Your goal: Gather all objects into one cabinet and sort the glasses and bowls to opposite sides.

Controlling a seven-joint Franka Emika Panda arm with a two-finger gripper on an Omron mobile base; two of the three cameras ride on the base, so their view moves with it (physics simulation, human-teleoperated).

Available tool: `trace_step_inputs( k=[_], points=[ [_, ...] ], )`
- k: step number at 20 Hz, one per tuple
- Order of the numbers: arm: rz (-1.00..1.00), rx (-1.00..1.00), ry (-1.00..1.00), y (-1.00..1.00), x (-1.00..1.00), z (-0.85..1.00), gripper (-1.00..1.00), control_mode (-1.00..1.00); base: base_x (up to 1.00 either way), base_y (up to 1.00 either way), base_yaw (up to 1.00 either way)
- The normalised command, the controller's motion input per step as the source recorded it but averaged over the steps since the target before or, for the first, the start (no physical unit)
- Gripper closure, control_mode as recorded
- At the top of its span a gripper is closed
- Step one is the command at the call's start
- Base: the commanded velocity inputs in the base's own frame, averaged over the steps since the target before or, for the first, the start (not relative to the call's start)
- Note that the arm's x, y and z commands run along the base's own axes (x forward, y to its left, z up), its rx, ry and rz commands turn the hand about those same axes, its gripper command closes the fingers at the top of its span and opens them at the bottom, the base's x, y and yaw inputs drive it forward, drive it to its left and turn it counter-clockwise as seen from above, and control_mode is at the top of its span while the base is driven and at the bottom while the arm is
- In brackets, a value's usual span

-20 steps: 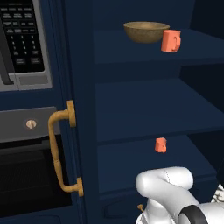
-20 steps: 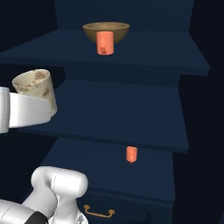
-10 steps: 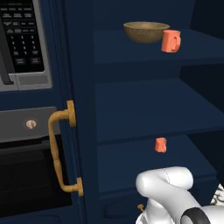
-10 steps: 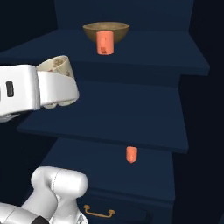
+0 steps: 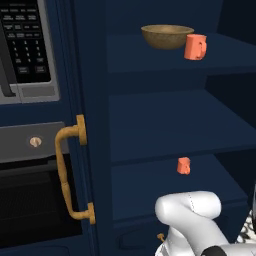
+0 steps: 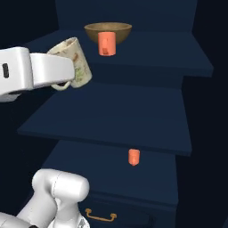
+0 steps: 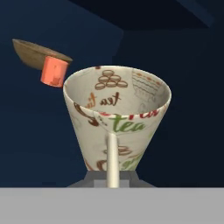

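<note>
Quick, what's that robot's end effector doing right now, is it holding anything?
End effector: closed, holding the cream cup by its handle.

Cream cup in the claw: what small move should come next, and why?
Probably carry the cream cup forward onto the top shelf, beside the orange cup. The claw holds it level with that shelf, left of the bowl, not yet over it.
</note>
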Motion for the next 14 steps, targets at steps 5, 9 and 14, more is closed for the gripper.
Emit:
trace_step_inputs(
  k=[5,9,14],
  points=[
    [-0.12,0.0,0.03,-0.06,0.49,0.39,1.0,-1.0,0.0,0.0,0.0],
    [0.0,0.02,0.02,-0.32,0.26,0.0,1.0,-1.0,0.0,0.0,0.0],
    [0.0,0.04,-0.02,-0.36,0.32,0.0,1.0,-1.0,0.0,0.0,0.0]
  ],
)
